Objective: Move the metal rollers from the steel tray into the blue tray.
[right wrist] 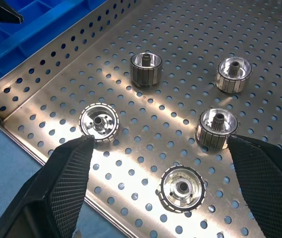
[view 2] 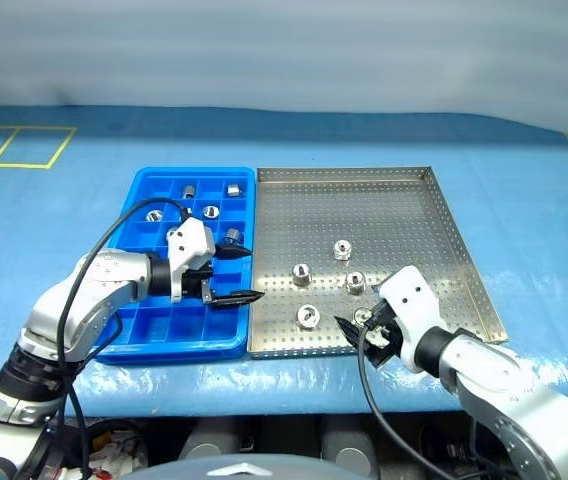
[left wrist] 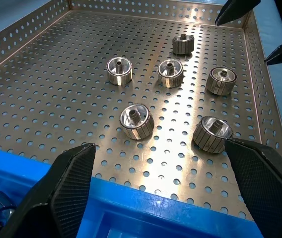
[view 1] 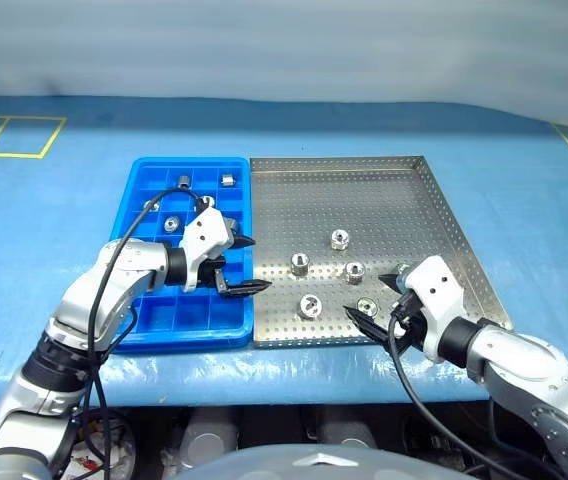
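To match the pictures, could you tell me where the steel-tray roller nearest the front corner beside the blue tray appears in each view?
Left eye: the roller lies front-left in the steel tray.
Right eye: roller, same spot.
Left wrist: roller, just past the blue edge, on the front-rim side.
Right wrist: roller, closest to that corner.
Shared landmark: the blue tray.

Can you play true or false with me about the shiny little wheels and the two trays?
1. The bright blue plastic compartment tray sits left of the flat perforated steel tray. True.
2. All the small shiny silver metal rollers are already in the blue tray. False: several still lie on the steel tray.
3. The left end effector is open and holds nothing. True.
4. The right end effector is squeezing a roller. False: it is open and empty, near the steel tray's front edge.
5. The blue tray has some rollers in it. True.
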You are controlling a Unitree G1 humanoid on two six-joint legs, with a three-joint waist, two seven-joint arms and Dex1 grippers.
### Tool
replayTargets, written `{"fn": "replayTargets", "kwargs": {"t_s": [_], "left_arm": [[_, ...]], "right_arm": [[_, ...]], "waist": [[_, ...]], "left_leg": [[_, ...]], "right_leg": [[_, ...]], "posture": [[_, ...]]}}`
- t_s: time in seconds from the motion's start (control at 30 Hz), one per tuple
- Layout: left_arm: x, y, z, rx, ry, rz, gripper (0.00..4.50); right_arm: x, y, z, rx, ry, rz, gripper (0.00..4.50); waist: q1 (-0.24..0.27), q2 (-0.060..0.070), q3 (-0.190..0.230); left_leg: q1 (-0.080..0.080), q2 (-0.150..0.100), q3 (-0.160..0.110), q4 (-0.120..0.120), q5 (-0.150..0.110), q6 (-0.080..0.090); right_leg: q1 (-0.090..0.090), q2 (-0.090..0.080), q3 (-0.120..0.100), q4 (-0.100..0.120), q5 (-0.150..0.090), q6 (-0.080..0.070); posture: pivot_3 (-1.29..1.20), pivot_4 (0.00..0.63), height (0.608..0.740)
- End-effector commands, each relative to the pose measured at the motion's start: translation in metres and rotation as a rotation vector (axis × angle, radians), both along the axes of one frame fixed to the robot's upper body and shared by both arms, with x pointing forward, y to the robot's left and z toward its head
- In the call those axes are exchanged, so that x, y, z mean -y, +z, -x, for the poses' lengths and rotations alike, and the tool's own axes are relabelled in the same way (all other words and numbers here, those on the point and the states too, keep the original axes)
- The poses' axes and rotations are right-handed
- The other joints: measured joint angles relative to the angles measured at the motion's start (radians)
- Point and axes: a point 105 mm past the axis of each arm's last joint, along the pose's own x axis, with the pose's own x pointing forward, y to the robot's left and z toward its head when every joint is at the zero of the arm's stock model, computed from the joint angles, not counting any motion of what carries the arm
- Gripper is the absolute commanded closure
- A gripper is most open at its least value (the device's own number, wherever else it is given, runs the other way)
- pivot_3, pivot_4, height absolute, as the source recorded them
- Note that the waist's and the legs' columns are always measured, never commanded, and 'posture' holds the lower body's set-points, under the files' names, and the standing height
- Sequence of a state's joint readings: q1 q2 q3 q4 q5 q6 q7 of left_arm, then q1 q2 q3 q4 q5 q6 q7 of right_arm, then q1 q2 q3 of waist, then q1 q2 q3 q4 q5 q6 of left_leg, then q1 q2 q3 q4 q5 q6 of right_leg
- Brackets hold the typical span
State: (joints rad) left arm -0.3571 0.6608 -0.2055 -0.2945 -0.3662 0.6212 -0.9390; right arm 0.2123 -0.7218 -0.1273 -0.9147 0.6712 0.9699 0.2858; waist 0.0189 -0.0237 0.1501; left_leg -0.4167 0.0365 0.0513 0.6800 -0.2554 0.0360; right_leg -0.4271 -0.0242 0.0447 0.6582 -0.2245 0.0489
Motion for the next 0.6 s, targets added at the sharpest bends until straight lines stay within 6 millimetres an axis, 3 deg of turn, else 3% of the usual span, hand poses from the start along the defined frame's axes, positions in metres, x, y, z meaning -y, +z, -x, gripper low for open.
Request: {"fn": "replayTargets", "kwargs": {"t_s": [0.03,0.6], "left_arm": [[0.0039,0.0167,0.0002,0.053,-0.023,0.033,0.0],[0.004,0.0123,0.0019,0.011,-0.028,0.025,0.0]], "right_arm": [[-0.002,0.0078,0.0025,0.039,0.007,0.009,0.02],[-0.003,0.0051,0.0077,0.019,-0.017,-0.008,0.02]], "waist": [[0.0,0.0,0.0],[-0.001,0.0,0.0]], "left_leg": [[0.0,0.0,0.0,0.0,0.0,0.0],[0.0,0.0,0.0,0.0,0.0,0.0]], "right_leg": [[0.0,0.0,0.0,0.0,0.0,0.0],[0.0,0.0,0.0,0.0,0.0,0.0]], "posture": [[0.06,0.15,0.74],[0.06,0.15,0.74]]}}
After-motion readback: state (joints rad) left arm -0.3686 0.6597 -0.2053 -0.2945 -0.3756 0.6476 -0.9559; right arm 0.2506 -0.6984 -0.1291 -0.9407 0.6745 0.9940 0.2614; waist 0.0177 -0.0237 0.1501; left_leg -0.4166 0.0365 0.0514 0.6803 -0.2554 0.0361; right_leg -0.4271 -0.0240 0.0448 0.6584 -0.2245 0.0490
